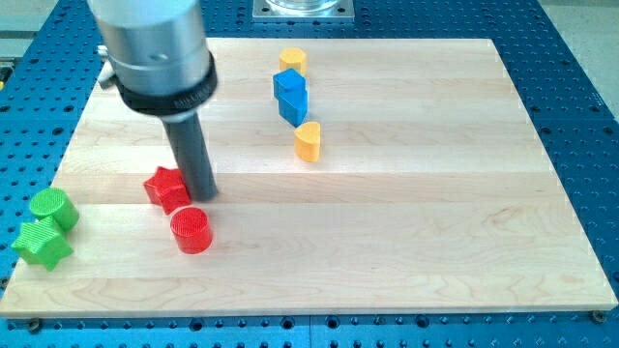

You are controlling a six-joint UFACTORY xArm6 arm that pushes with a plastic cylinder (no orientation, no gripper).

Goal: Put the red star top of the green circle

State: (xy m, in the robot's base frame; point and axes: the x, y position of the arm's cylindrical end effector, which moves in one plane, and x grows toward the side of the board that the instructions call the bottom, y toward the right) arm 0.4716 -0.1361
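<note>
- Green star [42, 243] sits nearest the camera, at the worktop [435, 232] edge on the view's left; green circle [53, 207] touches it just above.
- Red star [166, 188] lies well right of the green circle, not yet above it: task barely begun, by my judgement.
- Tool is a bare rod, holding nothing; my tip [200, 194] touches the red star's right side.
- Red cylinder [191, 230] just below.
</note>
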